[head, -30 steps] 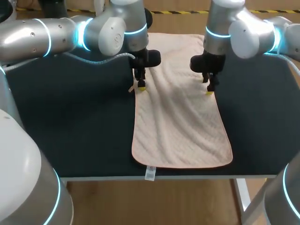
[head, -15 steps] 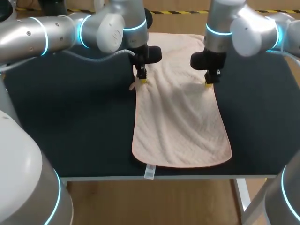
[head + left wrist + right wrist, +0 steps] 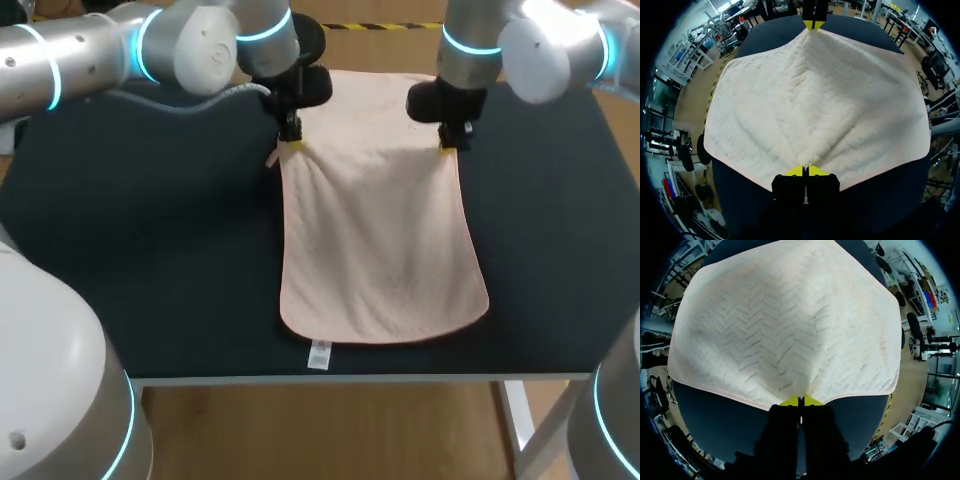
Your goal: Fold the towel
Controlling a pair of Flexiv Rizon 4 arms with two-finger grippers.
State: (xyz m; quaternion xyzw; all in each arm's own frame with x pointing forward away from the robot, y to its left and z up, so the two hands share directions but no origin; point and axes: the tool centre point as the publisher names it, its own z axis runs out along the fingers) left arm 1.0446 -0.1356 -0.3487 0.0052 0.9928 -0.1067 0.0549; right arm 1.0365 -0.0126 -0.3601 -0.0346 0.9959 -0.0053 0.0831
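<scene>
A pale pink towel (image 3: 380, 240) lies lengthwise on the dark table (image 3: 150, 250), its near end flat and its middle raised. My left gripper (image 3: 291, 143) is shut on the towel's left edge, and my right gripper (image 3: 446, 148) is shut on the right edge directly across. In the left wrist view the towel (image 3: 810, 100) spreads out ahead of the left gripper (image 3: 806, 171), and the right gripper (image 3: 813, 24) pinches the opposite edge. In the right wrist view the towel (image 3: 785, 325) fans out from the right gripper (image 3: 800, 401).
A small white tag (image 3: 320, 354) hangs from the towel's near end, close to the table's front edge. Dark tabletop lies bare on both sides of the towel.
Both grippers have shut on the towel's side edges and moved up and toward the far side. The towel's middle has lifted and its near end has slid slightly away from the front edge.
</scene>
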